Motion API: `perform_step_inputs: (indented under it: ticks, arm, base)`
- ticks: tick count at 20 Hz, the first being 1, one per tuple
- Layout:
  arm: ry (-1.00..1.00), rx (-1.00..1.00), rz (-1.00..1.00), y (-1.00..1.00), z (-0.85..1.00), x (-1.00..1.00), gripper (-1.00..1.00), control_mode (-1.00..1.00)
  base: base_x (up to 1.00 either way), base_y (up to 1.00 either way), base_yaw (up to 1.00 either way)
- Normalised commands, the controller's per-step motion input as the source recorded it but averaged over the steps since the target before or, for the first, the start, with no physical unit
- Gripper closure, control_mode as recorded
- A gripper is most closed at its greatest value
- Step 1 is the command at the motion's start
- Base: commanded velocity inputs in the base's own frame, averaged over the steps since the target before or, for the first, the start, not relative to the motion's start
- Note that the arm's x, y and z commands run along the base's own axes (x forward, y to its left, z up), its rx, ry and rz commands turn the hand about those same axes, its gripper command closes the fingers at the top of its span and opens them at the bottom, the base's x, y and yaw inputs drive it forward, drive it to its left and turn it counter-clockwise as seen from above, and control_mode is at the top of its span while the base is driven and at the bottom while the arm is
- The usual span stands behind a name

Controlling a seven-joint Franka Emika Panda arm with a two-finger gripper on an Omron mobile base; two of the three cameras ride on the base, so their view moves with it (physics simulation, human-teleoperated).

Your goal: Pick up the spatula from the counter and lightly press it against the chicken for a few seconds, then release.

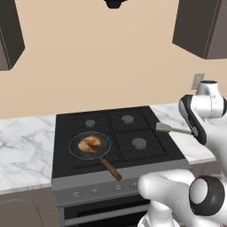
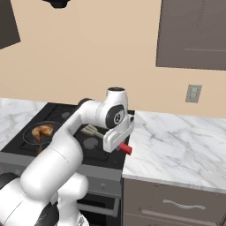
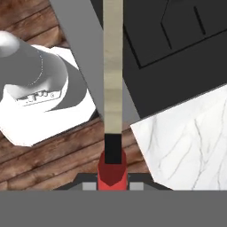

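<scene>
The spatula (image 1: 163,127) hangs in the air over the stove's right edge, its flat grey head pointing left toward the burners. My gripper (image 2: 120,143) is shut on its red handle (image 2: 126,149), and the spatula's head (image 2: 90,129) sticks out past the hand. In the hand view the red handle (image 3: 113,170) sits between my fingers, with the pale shaft (image 3: 113,66) running straight up. The browned chicken (image 1: 89,143) lies in a dark pan (image 1: 74,150) on the front left burner, well to the left of the spatula. The right base view shows the chicken (image 2: 42,131) too.
The pan's wooden handle (image 1: 111,169) points toward the stove's front edge. The black stove (image 1: 133,153) has marble counter on the left (image 1: 24,148) and on the right (image 2: 176,145). Dark cabinets (image 2: 194,35) hang above. A wall outlet (image 2: 193,93) sits behind the right counter.
</scene>
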Motion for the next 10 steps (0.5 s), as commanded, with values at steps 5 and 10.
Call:
perform_step_inputs:
  ticks: [5, 10]
  arm:
    - [0.03, 0.0, -0.04, 0.41, 0.13, 0.05, 1.0, -1.0]
    - [0.0, -0.01, -0.04, 0.49, 0.01, 0.0, 1.0, -1.0]
  base:
    - [0.0, 0.0, 0.0]
    - [0.0, 0.0, 0.0]
